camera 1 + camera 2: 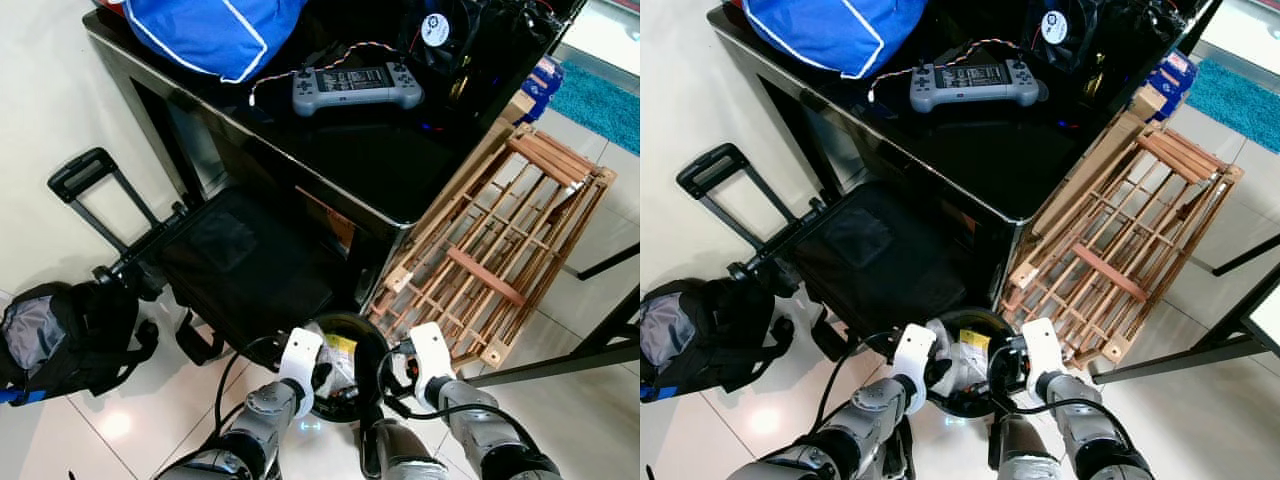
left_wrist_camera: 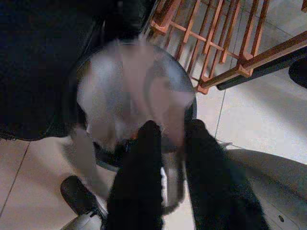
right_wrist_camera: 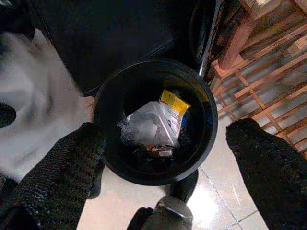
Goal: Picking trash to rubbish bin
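Observation:
A black round rubbish bin (image 3: pixel 205 120) stands on the tiled floor right below me, between my two grippers. Inside it lie a crumpled silver wrapper (image 3: pixel 144 127) and a yellow packet (image 3: pixel 173 104). My left gripper (image 2: pixel 170 129) hangs over the bin's left rim, its fingers parted, letting go of a whitish crumpled piece of trash (image 1: pixel 962 362) that is blurred with motion (image 2: pixel 124 76). My right gripper (image 3: pixel 168 134) hovers over the bin's right side, its fingers (image 3: pixel 81 148) wide apart and empty.
A black table (image 1: pixel 390 170) with a grey controller (image 1: pixel 357 87) and a blue bag (image 1: pixel 215 30) stands just behind the bin. A wooden rack (image 1: pixel 500 240) leans on its right, a black trolley case (image 1: pixel 240 270) on its left. A backpack (image 1: pixel 60 335) lies far left.

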Available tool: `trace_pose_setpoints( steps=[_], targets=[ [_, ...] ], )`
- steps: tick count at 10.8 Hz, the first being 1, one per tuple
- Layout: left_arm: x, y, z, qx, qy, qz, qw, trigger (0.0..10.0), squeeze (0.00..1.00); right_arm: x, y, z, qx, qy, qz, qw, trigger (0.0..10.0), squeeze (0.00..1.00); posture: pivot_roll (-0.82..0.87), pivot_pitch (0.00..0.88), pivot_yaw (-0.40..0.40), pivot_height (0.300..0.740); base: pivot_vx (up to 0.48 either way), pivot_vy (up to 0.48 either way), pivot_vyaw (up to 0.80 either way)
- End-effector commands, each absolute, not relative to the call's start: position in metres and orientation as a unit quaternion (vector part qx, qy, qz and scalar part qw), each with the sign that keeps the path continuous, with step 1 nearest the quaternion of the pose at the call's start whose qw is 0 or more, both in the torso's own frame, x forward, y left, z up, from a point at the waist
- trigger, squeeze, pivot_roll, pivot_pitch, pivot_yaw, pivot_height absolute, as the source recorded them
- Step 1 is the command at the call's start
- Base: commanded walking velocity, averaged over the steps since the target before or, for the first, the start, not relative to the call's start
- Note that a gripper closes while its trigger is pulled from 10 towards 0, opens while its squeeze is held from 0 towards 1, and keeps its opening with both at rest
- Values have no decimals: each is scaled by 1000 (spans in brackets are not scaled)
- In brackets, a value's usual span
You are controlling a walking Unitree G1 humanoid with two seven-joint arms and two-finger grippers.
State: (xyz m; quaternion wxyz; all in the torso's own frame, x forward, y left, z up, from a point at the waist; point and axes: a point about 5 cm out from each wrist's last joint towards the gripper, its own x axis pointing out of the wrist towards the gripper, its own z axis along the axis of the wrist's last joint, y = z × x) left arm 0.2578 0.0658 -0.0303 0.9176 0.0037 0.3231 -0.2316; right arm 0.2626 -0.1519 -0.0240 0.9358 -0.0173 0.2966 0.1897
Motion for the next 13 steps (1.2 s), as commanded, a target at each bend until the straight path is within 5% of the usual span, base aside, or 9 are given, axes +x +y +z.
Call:
trace_pose_setpoints(
  steps=[1, 2, 3, 13],
  targets=[
    [252, 65, -35, 2, 334, -236, 913, 10000, 1000, 254, -153, -31, -15, 314, 189, 930, 10000, 0, -111, 294, 11, 740, 0, 0, 0],
    [252, 65, -35, 1, 334, -233, 913, 10000, 851, 254, -153, -31, -15, 313, 189, 931, 10000, 0, -111, 294, 10, 740, 0, 0, 0],
    [252, 66, -35, 2, 335, -230, 914, 10000, 0, 253, -152, -32, -15, 314, 190, 930, 10000, 0, -107, 297, 9, 740, 0, 0, 0],
    [265, 140, -32, 26, 297, -86, 951, 10000, 0, 265, -160, -24, -6, 277, 111, 954, 10000, 0, -62, 261, 38, 740, 0, 0, 0]
  ],
)
